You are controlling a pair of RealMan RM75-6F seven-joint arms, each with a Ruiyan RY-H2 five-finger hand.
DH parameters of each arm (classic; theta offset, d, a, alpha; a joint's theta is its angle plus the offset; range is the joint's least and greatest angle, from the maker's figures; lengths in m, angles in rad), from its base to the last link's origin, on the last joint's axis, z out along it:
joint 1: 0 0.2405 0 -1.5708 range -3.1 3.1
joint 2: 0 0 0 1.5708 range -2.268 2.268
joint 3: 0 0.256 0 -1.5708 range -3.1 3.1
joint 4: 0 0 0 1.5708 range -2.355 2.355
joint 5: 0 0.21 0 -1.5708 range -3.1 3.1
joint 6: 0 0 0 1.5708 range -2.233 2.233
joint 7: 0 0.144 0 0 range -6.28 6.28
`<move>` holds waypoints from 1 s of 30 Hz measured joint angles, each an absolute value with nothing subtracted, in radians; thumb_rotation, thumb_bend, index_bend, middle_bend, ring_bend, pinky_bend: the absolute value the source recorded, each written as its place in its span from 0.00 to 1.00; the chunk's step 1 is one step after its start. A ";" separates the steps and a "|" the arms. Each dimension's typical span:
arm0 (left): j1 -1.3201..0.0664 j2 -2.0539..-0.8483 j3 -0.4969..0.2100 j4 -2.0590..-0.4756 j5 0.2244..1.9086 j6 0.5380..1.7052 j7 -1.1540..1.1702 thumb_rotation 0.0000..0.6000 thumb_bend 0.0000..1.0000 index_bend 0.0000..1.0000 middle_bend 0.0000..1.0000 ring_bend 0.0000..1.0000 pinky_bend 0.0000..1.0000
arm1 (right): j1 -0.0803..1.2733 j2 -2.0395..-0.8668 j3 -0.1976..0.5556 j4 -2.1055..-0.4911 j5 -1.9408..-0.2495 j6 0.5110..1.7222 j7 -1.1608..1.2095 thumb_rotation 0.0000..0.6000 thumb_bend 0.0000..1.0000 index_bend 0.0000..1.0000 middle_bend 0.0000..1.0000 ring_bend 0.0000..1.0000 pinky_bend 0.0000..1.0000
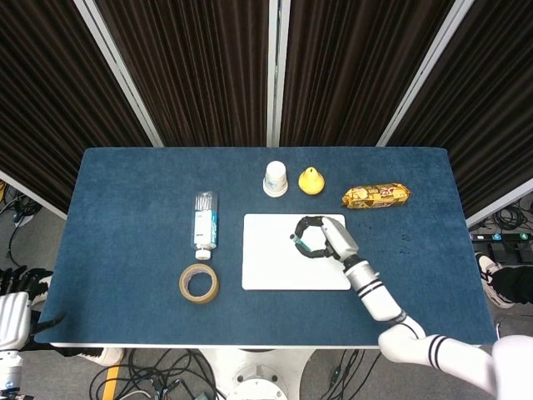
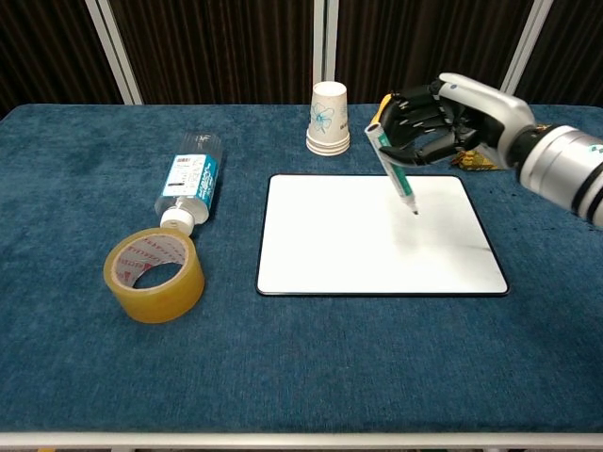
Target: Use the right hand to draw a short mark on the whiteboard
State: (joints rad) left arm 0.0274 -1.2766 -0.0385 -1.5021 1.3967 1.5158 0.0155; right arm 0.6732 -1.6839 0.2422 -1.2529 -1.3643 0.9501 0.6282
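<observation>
The white whiteboard (image 1: 275,267) (image 2: 330,245) lies flat in the middle of the blue table. My right hand (image 1: 323,238) (image 2: 441,121) hovers over the board's far right part and grips a teal-and-white marker (image 2: 394,171). The marker slants down with its dark tip over the board's upper right area. Whether the tip touches the surface I cannot tell. My left hand (image 1: 14,307) hangs off the table's near left corner, holding nothing, its dark fingers apart.
A tape roll (image 1: 199,283) (image 2: 154,273) and a lying water bottle (image 1: 205,219) (image 2: 191,184) are left of the board. Behind it stand a paper cup (image 1: 276,178) (image 2: 329,118), a pear (image 1: 311,180) and a snack packet (image 1: 376,196).
</observation>
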 measured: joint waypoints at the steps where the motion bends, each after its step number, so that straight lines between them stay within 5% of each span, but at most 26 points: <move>1: 0.027 -1.278 -0.039 -1.500 1.396 1.514 0.014 1.00 0.00 0.27 0.22 0.09 0.07 | 0.681 -1.720 0.254 -1.220 -1.352 0.949 0.659 1.00 0.53 0.69 0.62 0.38 0.29; 11: 0.032 -1.278 -0.040 -1.491 1.392 1.513 0.000 1.00 0.00 0.27 0.22 0.09 0.07 | 0.727 -1.947 0.292 -0.973 -1.328 0.977 0.761 1.00 0.53 0.69 0.62 0.38 0.29; 30: 0.033 -1.291 -0.040 -1.466 1.389 1.498 -0.022 1.00 0.00 0.27 0.22 0.09 0.07 | 0.790 -2.108 0.305 -0.746 -1.350 0.984 0.844 1.00 0.53 0.69 0.61 0.38 0.29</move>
